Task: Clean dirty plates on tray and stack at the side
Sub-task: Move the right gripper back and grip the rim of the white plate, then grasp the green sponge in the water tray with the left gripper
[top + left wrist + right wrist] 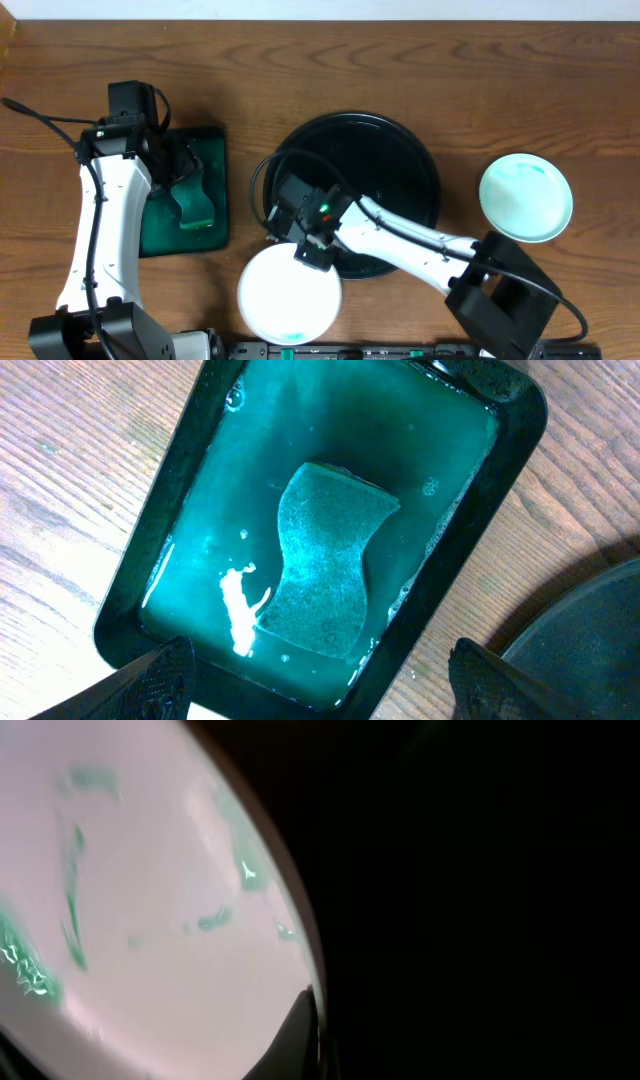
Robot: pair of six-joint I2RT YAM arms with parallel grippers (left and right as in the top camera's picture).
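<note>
**A:** Where are the plates?

**B:** The small round white plate [285, 300], streaked with green smears, is held above the wooden desk [400, 60] at lower centre. Its upper right edge is against the lower left rim of the large glossy round black tray [390, 160]. A pale mint-green round plate [526, 197] sits alone at the right, well apart from the tray.

**A:** And the arms?

**B:** The right end effector [312, 252] is at the white plate's upper right rim. It is clamped there. The left end effector [318, 670] hangs released, fingers [165, 675] spread wide, over the dark green rectangular tray [212, 150] at left. A green curved sponge [325, 560] lies in its teal liquid.
</note>
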